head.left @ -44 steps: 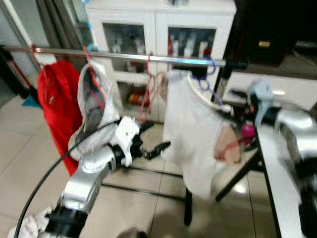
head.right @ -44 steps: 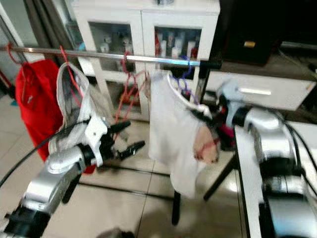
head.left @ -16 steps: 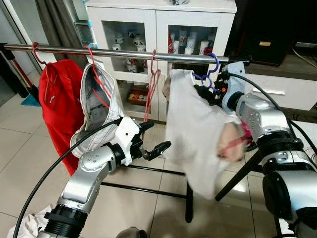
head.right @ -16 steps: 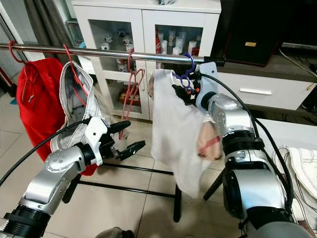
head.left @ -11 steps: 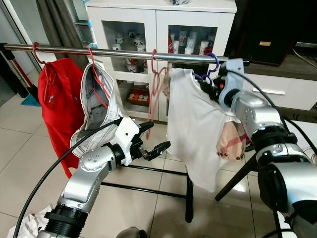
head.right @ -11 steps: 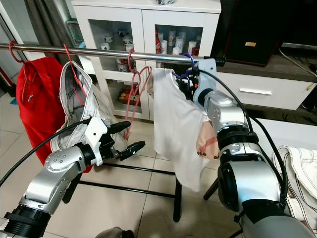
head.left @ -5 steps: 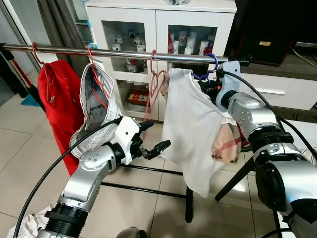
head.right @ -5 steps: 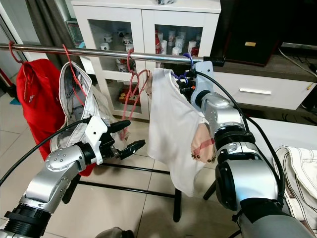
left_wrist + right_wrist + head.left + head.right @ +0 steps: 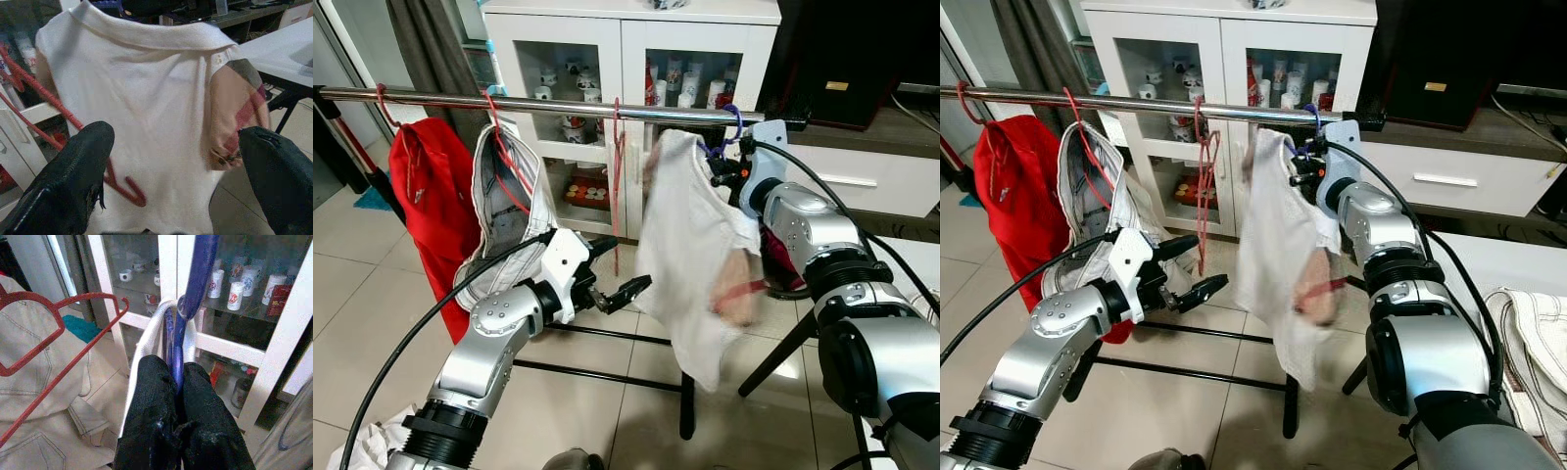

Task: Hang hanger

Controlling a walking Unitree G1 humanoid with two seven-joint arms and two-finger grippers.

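I cannot see the body of the blue hanger [image 9: 188, 308], because the white shirt [image 9: 690, 245] drapes over it; just its neck and hook show above the collar. The shirt itself is smeared by motion blur in both head views, so its patterned sleeve [image 9: 739, 289] reads as a pink smudge. My right gripper [image 9: 176, 382] has its fingertips buried against the hanger neck, and the collar hides where they end. The rail [image 9: 558, 105] runs off the left edge of the frame. Small items inside the glass cabinet [image 9: 685, 88] are too small to identify. A beige cloth [image 9: 1538, 343] is cut off at the right edge.
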